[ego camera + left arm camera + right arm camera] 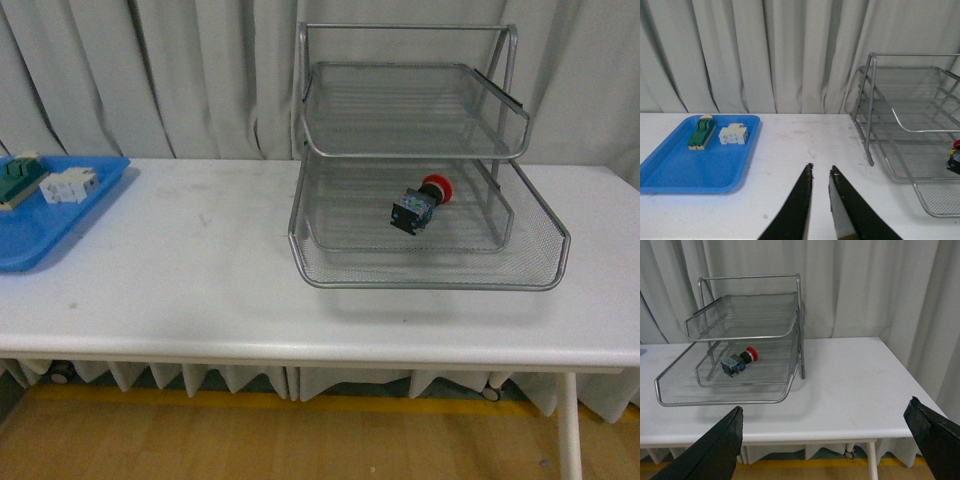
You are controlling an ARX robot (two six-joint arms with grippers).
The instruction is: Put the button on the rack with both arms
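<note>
Button [420,205] placement looks finished from my seat. The red-capped switch lies on its side on what reads as the lower tier of the wire-mesh rack [430,285], cap pointing toward the back right, and nothing is touching it. Neither arm shows in the front view.

My left gripper [820,172] hangs over the white table [200,280] between the blue tray [670,175] and the rack. Its fingers are drawn almost together and it holds nothing. My right gripper [825,407] sits well clear of the rack with its fingers spread wide, also empty.

The green-and-cream switch [701,132] and the white component [733,134] rest on the tray and are not part of this job.

I judge the placing step done. What remains is keeping both arms away from the rack frame so the button isn't jostled.
</note>
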